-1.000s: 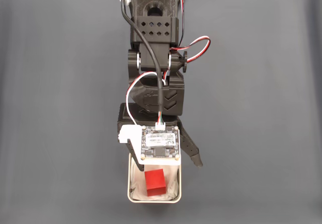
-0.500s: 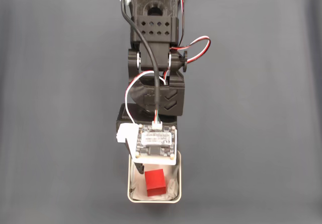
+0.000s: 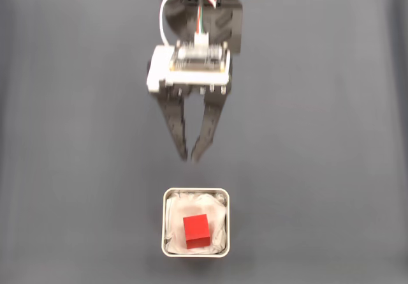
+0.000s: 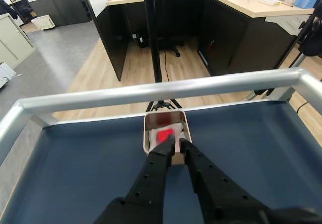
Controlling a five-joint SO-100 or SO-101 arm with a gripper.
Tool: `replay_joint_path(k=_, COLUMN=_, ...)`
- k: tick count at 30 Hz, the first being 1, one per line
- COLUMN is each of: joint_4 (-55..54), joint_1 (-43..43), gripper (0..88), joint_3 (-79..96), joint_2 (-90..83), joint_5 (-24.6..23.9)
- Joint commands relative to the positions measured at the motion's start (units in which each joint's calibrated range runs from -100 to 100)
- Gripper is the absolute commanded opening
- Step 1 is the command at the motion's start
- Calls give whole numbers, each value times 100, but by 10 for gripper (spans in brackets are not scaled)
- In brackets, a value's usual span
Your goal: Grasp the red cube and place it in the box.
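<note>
Cube (image 3: pixel 197 231), matte red, sits in the box (image 3: pixel 167 198) on crumpled white lining, matte cream rim with rounded corners. Black gripper (image 3: pixel 190 156) hangs above the dark surface (image 3: pixel 319 137), jaws nearly together, holding nothing.

- I see the red cube (image 3: pixel 197 231) resting inside the box (image 3: pixel 196 193) on its white lining.
- My gripper (image 3: pixel 189 154) hangs above, well apart, fingertips seemingly almost closed, holding nothing.
</note>
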Motion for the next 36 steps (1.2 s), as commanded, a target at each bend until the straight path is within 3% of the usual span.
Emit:
replay_joint_path(k=1, joint_4=-174, joint_1=-57, gripper=0, joint_3=1511, joint_2=-1347, joint_5=156)
replay_joint_path(k=7, joint_4=6, joint_1=-114, gripper=0, joint_3=4111, joint_2=-3453, joint_5=317)
replay_joint_path(k=15, joint_4=1842, joint_1=-100, gripper=0, joint_3=5945, joint_2=-5611, joint_5=357)
replay_joint_path(k=25, joint_4=3604, joint_1=-214, gripper=0, joint_3=6401, joint_2=-5931, joint_5=298)
replay_joint_path(k=36, joint_4=3875, joint_1=-235, gripper=0, joint_3=6410, joint_2=-5931, joint_5=190)
